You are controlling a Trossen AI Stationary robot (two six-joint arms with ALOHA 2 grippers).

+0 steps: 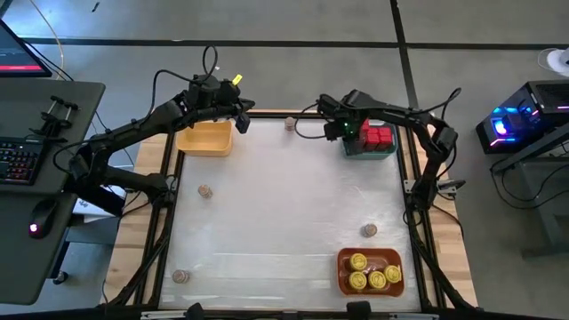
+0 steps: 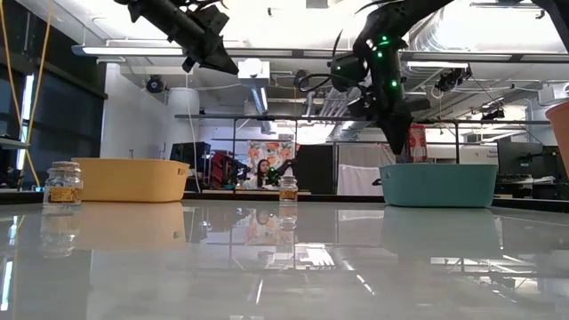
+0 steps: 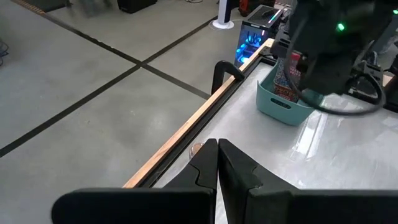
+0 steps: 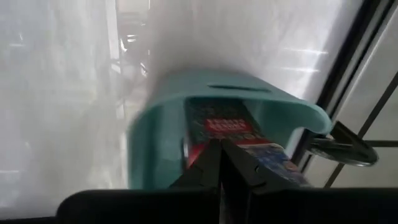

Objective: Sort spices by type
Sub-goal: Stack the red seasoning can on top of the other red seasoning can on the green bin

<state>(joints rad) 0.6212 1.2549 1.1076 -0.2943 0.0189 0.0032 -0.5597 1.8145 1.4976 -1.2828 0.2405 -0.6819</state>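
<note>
Overhead, right gripper (image 1: 348, 127) pressed together above teal bin (image 1: 388, 151) of red tins (image 1: 377, 135) — labels unreadable. Left gripper (image 1: 240, 123) likewise closed, empty, beside yellow bin (image 1: 206, 139). Brown jars (image 1: 205, 191) scattered — yellow-lidded jars (image 1: 369, 271) in orange bin (image 1: 341, 277).

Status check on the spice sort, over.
Left gripper shut, beside yellow bin. Right gripper shut, over red tins in teal bin. Four tan jars loose.
</note>
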